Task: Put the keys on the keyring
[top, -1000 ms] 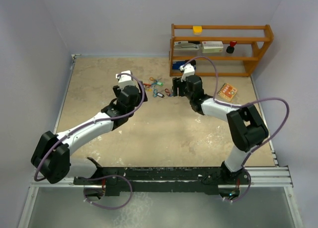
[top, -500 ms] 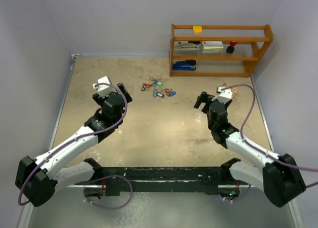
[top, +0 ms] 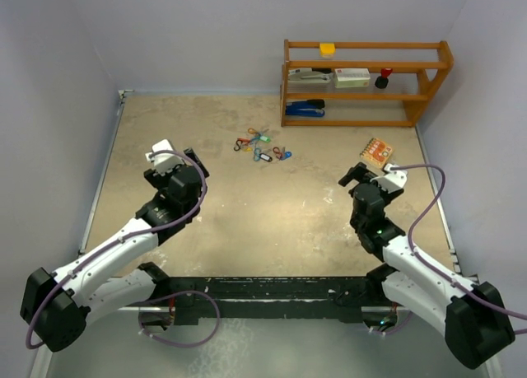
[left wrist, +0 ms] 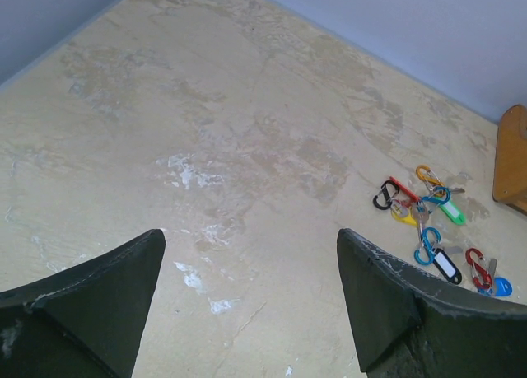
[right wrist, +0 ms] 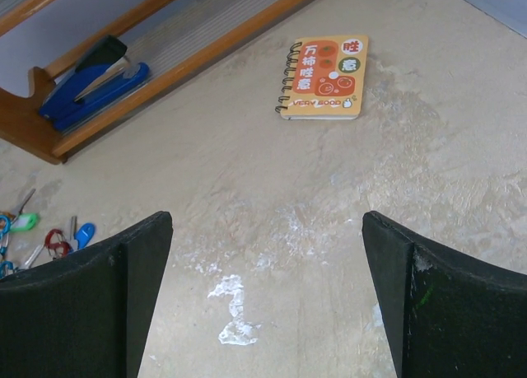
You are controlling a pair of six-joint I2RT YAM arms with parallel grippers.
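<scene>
Both arms [top: 123,238] bent, fingers [left wrist: 99,312] spread; keys [top: 261,146] well ahead

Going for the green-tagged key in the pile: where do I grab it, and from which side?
Likely the green tag: it lies flat at the edge of the keys, on the shelf side, its outer end clear of the clips. Come straight down, jaws across its narrow width.

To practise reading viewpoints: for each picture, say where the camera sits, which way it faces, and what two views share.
Top external: high behind the bases, looking down on both arms, the keys and shelf.
Left wrist: on the left arm, facing the keys past its open left pincer.
Right wrist: on the right arm, facing the notebook past its open right pincer.
Shared: both wrist views catch the keys.
</scene>
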